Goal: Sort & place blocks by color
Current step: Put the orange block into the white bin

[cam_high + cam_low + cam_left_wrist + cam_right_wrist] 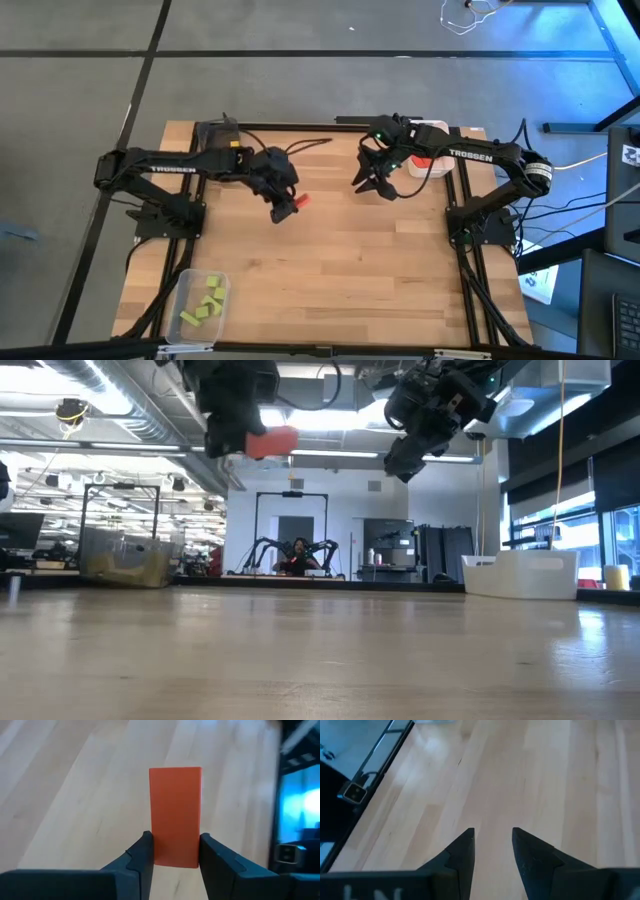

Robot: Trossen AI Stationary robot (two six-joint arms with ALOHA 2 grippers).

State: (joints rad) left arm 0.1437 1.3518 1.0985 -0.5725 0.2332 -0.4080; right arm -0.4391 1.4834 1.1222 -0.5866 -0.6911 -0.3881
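Red block [175, 815]: clamped between the left gripper [285, 212] fingers, held above the bare wooden table [340, 270] centre. Right gripper [372, 183]: fingers parted, holding nothing. Green blocks [202, 300]: in a clear tray [184, 288], seen only from above. Low view alone shows an open workshop hall behind.

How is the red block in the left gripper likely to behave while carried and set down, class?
The red block looks rigid: straight edges, no sag. Its flat faces between the left gripper fingers suggest a steady hold. Set down, it probably won't roll.
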